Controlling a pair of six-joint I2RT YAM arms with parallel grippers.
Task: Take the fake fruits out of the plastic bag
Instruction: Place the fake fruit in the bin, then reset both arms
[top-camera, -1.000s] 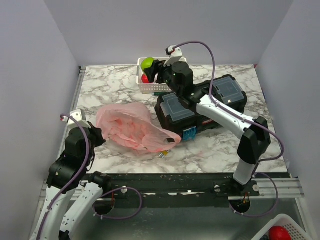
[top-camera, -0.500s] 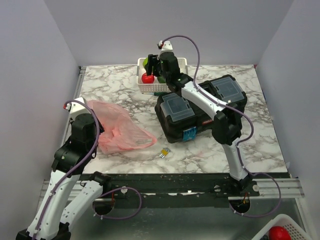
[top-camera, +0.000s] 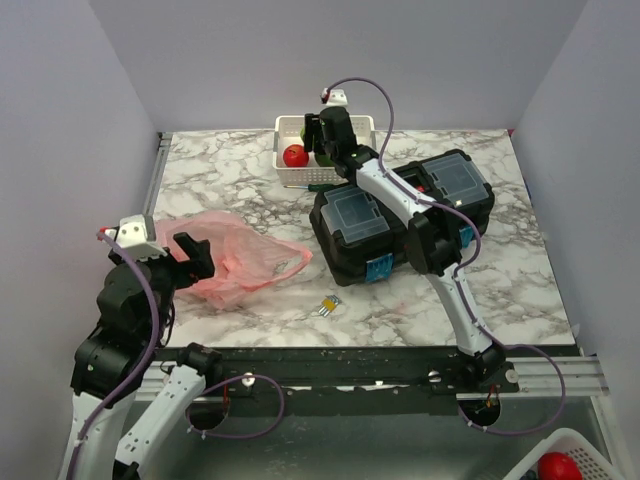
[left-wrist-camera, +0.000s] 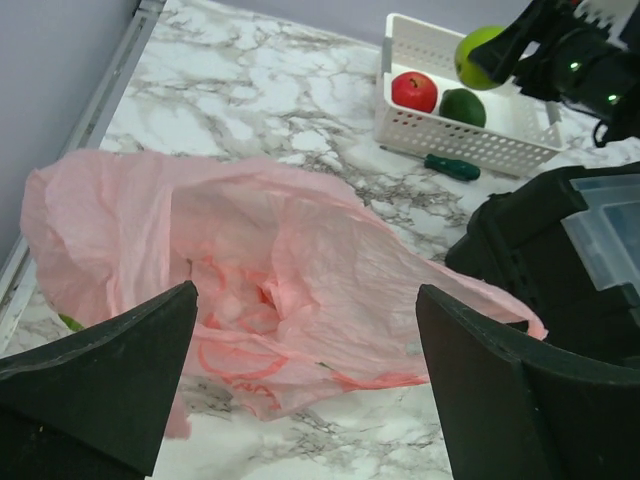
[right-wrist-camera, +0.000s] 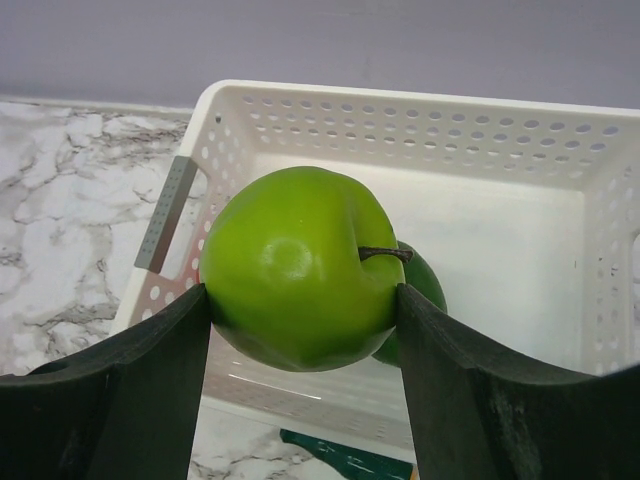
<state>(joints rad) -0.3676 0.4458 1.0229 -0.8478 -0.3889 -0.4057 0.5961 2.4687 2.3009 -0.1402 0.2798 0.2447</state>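
Right gripper (right-wrist-camera: 300, 298) pinches the bright green apple (right-wrist-camera: 290, 265) between both fingers, held just above the white perforated basket (right-wrist-camera: 400, 115). Red apple (left-wrist-camera: 414, 91) and darker green fruit (left-wrist-camera: 462, 106) lie inside the basket. Left gripper (left-wrist-camera: 308, 300) is spread wide and holds nothing. Pink plastic bag (left-wrist-camera: 250, 230) lies crumpled on the marble table (left-wrist-camera: 250, 60), beneath and ahead of it.

pink bag (left-wrist-camera: 300, 270), bright green apple (right-wrist-camera: 300, 265), white basket (right-wrist-camera: 480, 130)

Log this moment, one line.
right gripper shut on bright green apple over basket | left gripper open facing plastic bag | red apple, dark green fruit in basket
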